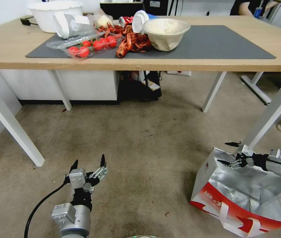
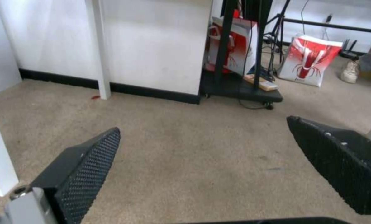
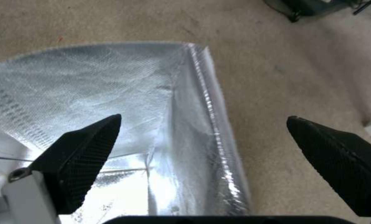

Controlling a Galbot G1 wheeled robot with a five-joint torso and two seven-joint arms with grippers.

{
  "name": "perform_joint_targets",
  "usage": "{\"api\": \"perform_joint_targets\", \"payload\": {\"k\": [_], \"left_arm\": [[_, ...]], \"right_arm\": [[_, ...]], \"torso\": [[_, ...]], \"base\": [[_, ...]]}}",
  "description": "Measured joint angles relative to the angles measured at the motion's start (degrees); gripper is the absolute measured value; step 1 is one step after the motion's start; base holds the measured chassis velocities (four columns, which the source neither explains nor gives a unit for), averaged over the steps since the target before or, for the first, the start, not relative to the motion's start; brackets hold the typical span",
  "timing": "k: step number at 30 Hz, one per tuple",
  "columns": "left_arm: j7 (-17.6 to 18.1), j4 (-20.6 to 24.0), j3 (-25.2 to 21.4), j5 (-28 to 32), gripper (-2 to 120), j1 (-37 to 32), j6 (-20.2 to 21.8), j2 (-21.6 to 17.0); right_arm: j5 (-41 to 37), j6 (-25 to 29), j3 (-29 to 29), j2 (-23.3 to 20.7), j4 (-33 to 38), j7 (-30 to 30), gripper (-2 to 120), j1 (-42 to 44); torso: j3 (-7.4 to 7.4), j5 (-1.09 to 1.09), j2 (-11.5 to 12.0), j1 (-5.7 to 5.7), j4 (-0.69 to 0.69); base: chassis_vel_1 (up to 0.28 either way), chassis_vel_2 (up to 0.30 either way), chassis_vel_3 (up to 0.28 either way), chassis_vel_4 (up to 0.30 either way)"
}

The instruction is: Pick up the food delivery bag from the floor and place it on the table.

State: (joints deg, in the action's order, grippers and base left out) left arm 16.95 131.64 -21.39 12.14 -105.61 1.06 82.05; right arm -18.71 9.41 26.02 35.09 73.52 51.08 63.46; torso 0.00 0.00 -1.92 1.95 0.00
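Note:
The food delivery bag [image 1: 243, 195] stands on the carpet at the lower right, mouth up, showing silver foil lining, a red-and-white side and white strap handles. My right gripper [image 1: 224, 152] is open at the bag's far rim. In the right wrist view the right gripper [image 3: 204, 119] straddles the foil rim [image 3: 212, 102], one finger over the lining and the other over bare carpet; neither visibly touches the rim. My left gripper [image 1: 89, 160] hangs open above bare carpet at the lower left, with nothing between the left gripper's [image 2: 204, 124] fingers. The table [image 1: 8, 46] spans the top with its grey mat [image 1: 213, 43].
A white table leg [image 1: 269, 115] slants close behind the bag; another leg [image 1: 11, 122] stands at the left. A bowl [image 1: 165, 33], crayfish [image 1: 133, 41] and a tomato tray [image 1: 90, 46] crowd the mat's left half. Two other red-and-white bags [image 2: 308, 59] sit beside a black cart [image 1: 140, 87].

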Motion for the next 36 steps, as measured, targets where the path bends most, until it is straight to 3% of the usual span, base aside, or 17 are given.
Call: {"api": "perform_joint_targets", "payload": {"k": [13,19,21,24,29,36], "left_arm": [[0.0,-0.4,-0.5,-0.1,100,0.3,0.1,0.2],[0.2,-0.8,-0.9,0.5,100,0.5,0.0,-0.2],[0.2,-0.9,-0.9,0.6,100,0.6,0.0,-0.3],[0.2,-1.1,-0.9,0.8,100,0.9,0.0,-0.4],[0.3,-1.1,-0.9,0.8,100,1.1,0.1,-0.4],[0.7,-1.0,-1.0,0.8,100,1.0,0.2,-0.3]], "right_arm": [[3.7,0.1,-7.6,3.3,-6.1,2.6,98,-7.2],[4.8,-0.4,-8.1,4.0,-8.9,5.1,75,-8.8],[4.7,-0.4,-8.1,4.0,-9.0,5.2,71,-8.8],[3.9,-0.2,-8.1,3.9,-9.1,5.2,54,-8.8],[3.3,0.1,-8.1,3.6,-9.2,5.2,41,-8.7],[2.2,0.3,-8.1,3.2,-9.3,5.2,14,-8.7]], "torso": [[0.00,0.00,0.0,0.00,0.00],[0.00,-0.01,0.0,0.00,0.00],[0.00,-0.01,0.0,0.00,0.00],[0.00,-0.01,0.0,0.00,0.00],[0.00,-0.01,0.0,0.00,0.00],[0.00,0.00,0.0,0.00,0.00]], "base": [[0.000,0.000,0.000,0.000],[0.000,0.000,0.000,0.000],[0.000,0.000,0.000,0.000],[0.000,0.000,0.000,0.000],[0.000,0.000,0.000,0.000],[0.000,0.000,0.000,0.000]]}}
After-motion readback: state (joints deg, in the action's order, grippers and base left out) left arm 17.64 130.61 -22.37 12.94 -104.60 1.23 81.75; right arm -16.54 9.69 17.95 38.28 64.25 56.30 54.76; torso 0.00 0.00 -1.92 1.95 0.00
